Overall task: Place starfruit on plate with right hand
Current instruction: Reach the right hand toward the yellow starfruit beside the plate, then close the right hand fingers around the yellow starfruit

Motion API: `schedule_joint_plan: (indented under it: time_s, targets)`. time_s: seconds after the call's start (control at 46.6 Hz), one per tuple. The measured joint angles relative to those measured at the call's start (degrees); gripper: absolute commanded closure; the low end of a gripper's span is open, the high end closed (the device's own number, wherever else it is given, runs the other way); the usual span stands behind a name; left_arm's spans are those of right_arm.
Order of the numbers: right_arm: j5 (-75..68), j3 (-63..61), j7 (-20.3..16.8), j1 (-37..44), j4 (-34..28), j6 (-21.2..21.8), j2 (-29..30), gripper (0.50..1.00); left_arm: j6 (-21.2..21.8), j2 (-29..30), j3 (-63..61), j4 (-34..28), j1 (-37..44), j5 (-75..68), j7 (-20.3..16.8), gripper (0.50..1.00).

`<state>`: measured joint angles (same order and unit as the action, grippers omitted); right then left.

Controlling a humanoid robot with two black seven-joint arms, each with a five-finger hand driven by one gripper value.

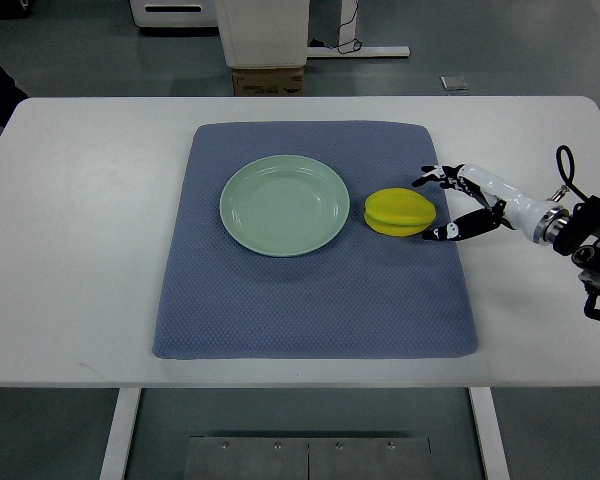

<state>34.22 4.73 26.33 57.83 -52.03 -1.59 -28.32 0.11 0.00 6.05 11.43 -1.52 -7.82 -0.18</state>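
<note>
Nearest to where the camera looks down from, the front edge of the white table (pixel 70 330) runs bare, and just behind it starts a blue-grey mat (pixel 310 310) that covers the middle of the table almost from front to back. On the mat's far half sits a pale green plate (pixel 242 222), empty, a little left of the mat's centre. Just beside the plate, off its right rim and not touching it as far as I can see, lies the yellow starfruit (pixel 401 213), resting flat on the mat near the mat's right edge.

From the table's right edge the right robot hand (pixel 442 206) reaches in, white with black fingertips. Its fingers are spread, one set above the fruit's far side and another below its near side, so the hand brackets the right end of the starfruit without clamping it; I can't say for sure whether any tip is already touching. No left arm shows anywhere.

By my reckoning the job is barely begun: the fruit is neither gripped nor lifted. What remains is the grasp, a short carry leftward over the rim, and the release onto the plate.
</note>
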Motion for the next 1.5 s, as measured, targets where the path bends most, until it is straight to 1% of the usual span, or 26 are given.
schedule_joint_plan:
  time_s: [0.279,0.408,0.58,0.644,0.709,1.503]
  targets:
    - [-0.21,0.43,-0.55,0.70,0.41,-1.11,2.72,0.555,0.01,0.00,-0.02,0.00,-0.04,0.00,0.00,0.500]
    - [-0.18,1.11,-1.04,0.95,1.18,-2.71,4.00,0.574,0.01,0.00,-0.02,0.00,-0.03,0.00,0.00,0.500]
    - [-0.18,2.31,-1.10,1.71,1.67,-3.58,4.32,0.590,0.02,0.00,-0.01,0.00,-0.03,0.00,0.00,0.500]
    - [-0.19,2.52,-1.10,1.74,1.74,-3.89,4.32,0.613,0.01,0.00,0.00,0.00,-0.02,0.00,0.00,0.500]
    - [-0.16,2.60,-1.10,1.74,2.05,-4.37,4.32,0.622,0.00,0.00,-0.02,0.00,-0.05,0.00,0.00,0.500]
    - [-0.16,2.72,-0.73,1.42,2.11,-4.57,5.20,0.622,0.02,0.00,-0.03,0.00,-0.01,0.00,0.00,0.500]
